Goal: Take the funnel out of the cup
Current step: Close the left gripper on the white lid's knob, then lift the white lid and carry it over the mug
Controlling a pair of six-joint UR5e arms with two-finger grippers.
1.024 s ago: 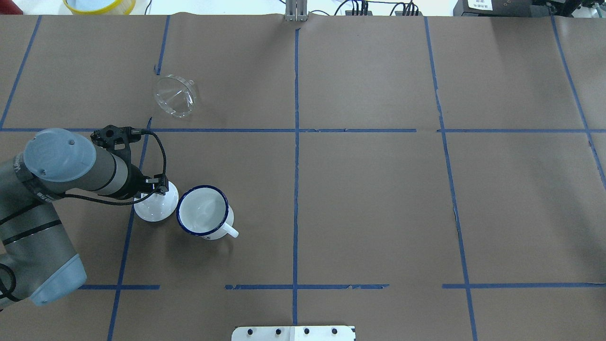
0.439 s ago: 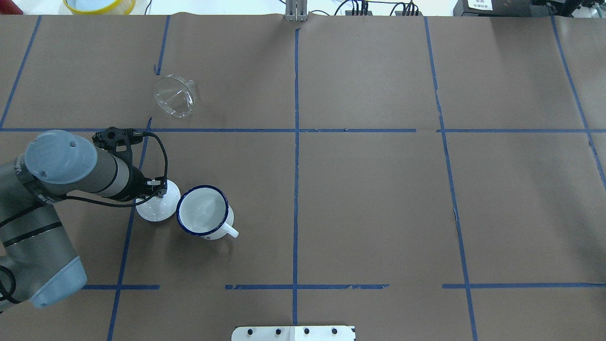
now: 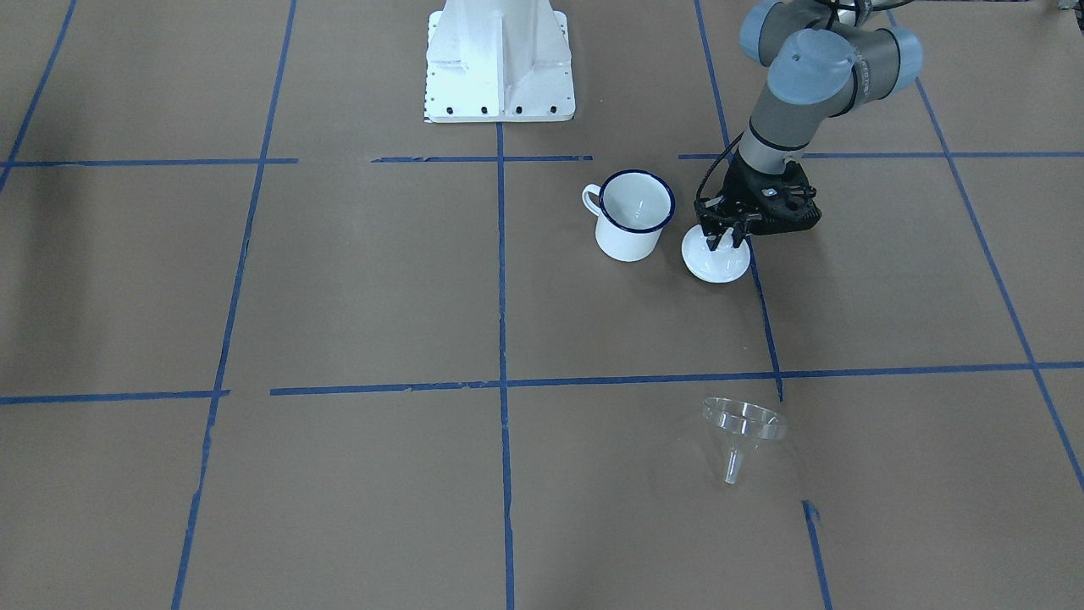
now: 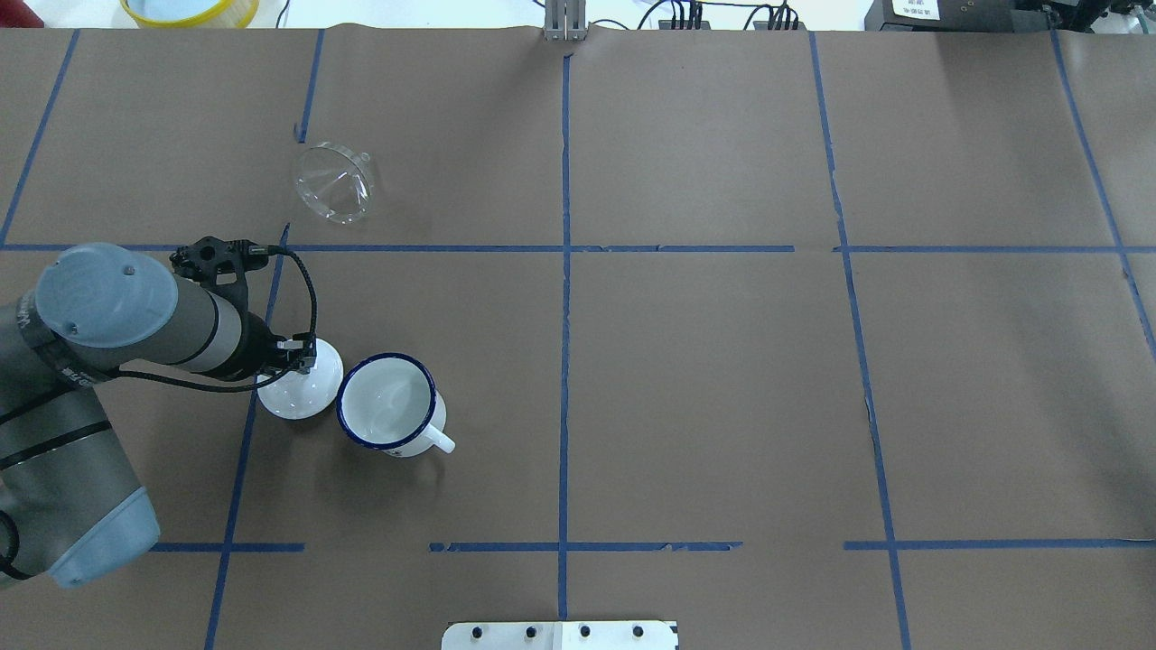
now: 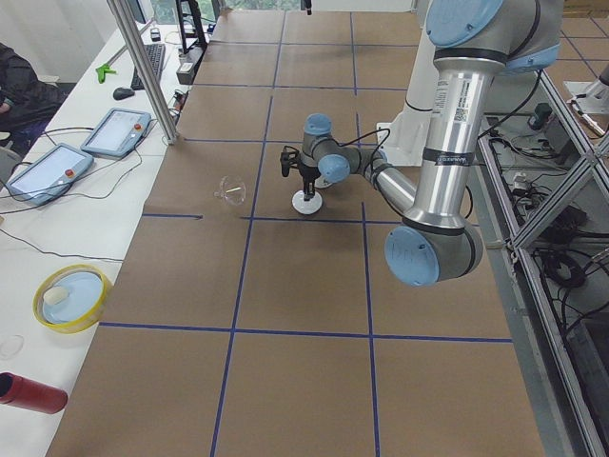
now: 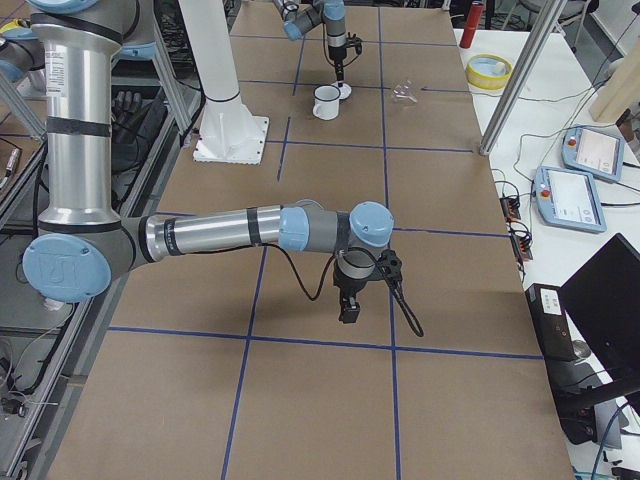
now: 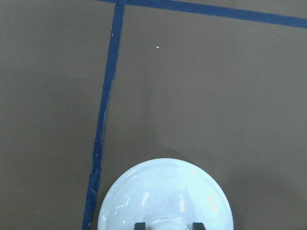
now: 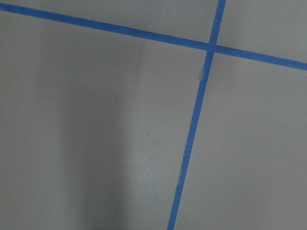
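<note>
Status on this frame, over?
Left pincer shut on white round knobbed lid; right pincer unclear. Clear plastic funnel out, lying apart from white blue-rimmed enamel mug. Lid beside mug.

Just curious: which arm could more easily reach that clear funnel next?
Probably left: the left tool sits at the white lid near the funnel; the right tool hangs over bare paper far off.

The lid point(image 3: 716, 263) sits directly under the left gripper point(image 3: 727, 241), its knob between the two jaws. The cup point(image 3: 631, 224) stands upright on the table point(image 3: 339, 280) just beside the lid, to the right of the jaws. The funnel point(image 3: 741, 424) lies on its side well ahead of the jaws, farther from the robot's base and apart from the cup. The right gripper point(image 6: 349, 312) hangs far off to the right, over bare table.
</note>
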